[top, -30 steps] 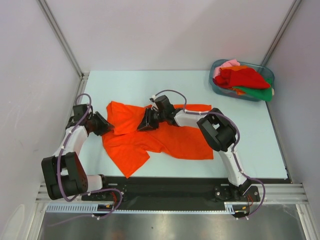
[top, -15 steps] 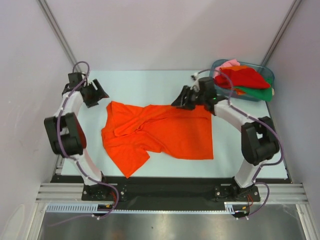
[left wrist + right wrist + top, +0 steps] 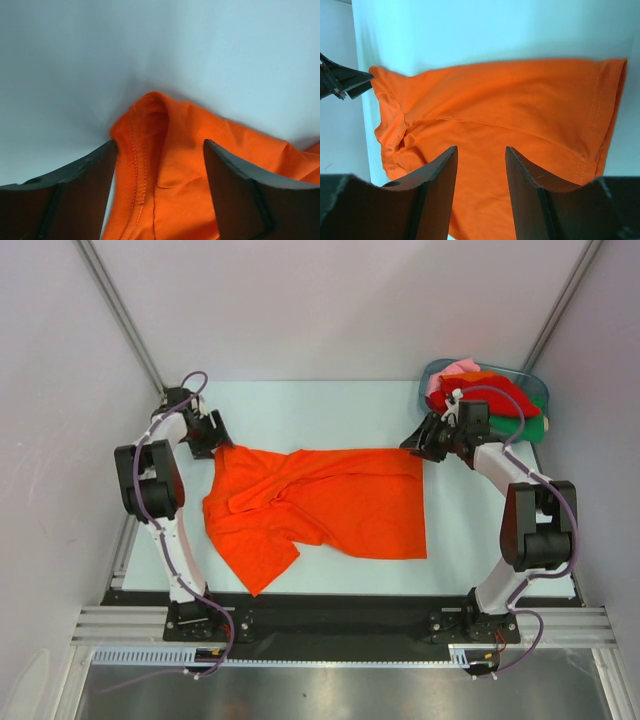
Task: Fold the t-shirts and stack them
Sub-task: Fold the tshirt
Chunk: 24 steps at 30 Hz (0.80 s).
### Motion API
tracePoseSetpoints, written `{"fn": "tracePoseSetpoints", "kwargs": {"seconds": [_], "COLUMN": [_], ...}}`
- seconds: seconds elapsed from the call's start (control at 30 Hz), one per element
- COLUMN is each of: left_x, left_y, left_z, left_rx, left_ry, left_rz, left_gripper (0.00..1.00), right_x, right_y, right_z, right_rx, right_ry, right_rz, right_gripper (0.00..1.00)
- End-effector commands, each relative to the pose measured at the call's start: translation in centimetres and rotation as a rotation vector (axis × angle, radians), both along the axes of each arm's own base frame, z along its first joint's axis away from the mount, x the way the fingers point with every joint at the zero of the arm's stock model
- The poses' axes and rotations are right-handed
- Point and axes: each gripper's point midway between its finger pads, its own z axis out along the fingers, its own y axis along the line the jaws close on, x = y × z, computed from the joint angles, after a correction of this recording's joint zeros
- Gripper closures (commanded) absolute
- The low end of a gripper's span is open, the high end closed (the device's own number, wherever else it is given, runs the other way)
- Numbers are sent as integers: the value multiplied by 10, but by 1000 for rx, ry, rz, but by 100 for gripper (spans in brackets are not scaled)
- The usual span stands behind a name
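Pale blue tabletop [image 3: 320, 410] bears the bright orange short-sleeved cloth t-shirt [image 3: 330, 505], spread mid-table (rumpled at left). Left gripper [image 3: 213, 437] and right gripper [image 3: 414, 444] hang unclenched at its far corners; spreading seems done, folding needs fresh grasps.

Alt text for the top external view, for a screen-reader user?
An orange t-shirt lies spread but rumpled on a pale table, seen from above. The left tool sits at its far-left corner, the right tool at its far-right corner, both open. A tub of red, pink and green shirts stands far right.
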Motion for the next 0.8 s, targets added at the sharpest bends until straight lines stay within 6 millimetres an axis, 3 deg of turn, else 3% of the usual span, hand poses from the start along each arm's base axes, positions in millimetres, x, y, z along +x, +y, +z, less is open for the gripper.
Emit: {"fn": "tracePoseSetpoints", "kwargs": {"seconds": [0.0, 0.03, 0.13, 0.17, 0.27, 0.4, 0.5, 0.57, 0.63, 0.67, 0.73, 0.77], "left_x": [11, 12, 16, 16, 27, 47, 62, 64, 63, 61, 52, 48], "left_y": [-1, 1, 10, 12, 30, 61, 54, 47, 44, 48, 55, 66], "left_z": [0, -2, -7, -10, -3, 14, 20, 14, 16, 16, 20, 34], "left_rx": [14, 21, 44, 46, 60, 70, 20, -2, -7, 12, 53, 98], "left_ry": [-14, -10, -3, 9, -17, -96, -136, -122, -119, -112, -93, -108], "left_rz": [-18, -9, 20, 30, 81, 153, 140, 128, 124, 140, 171, 206], "left_gripper": [27, 30, 57, 75, 99, 100, 100, 98, 89, 75, 59, 46], "right_x": [5, 4, 6, 7, 10, 18, 28, 31, 38, 40, 43, 44], "right_y": [1, 3, 0, 0, -5, -11, -13, -11, -15, -16, -19, -21], "right_z": [13, 12, 5, 1, -17, -34, -48, -57, -57, -57, -58, -57], "right_rx": [5, 3, -8, -12, -42, -92, -134, -141, -163, -173, -199, -210], "right_ry": [-66, -66, -60, -54, -25, -16, -9, 7, -2, -3, 12, 15], "right_rz": [40, 44, 38, 39, 27, 0, -14, -9, -25, -28, -30, -32], "right_gripper": [51, 51, 52, 51, 52, 53, 54, 54, 54, 54, 54, 53]}}
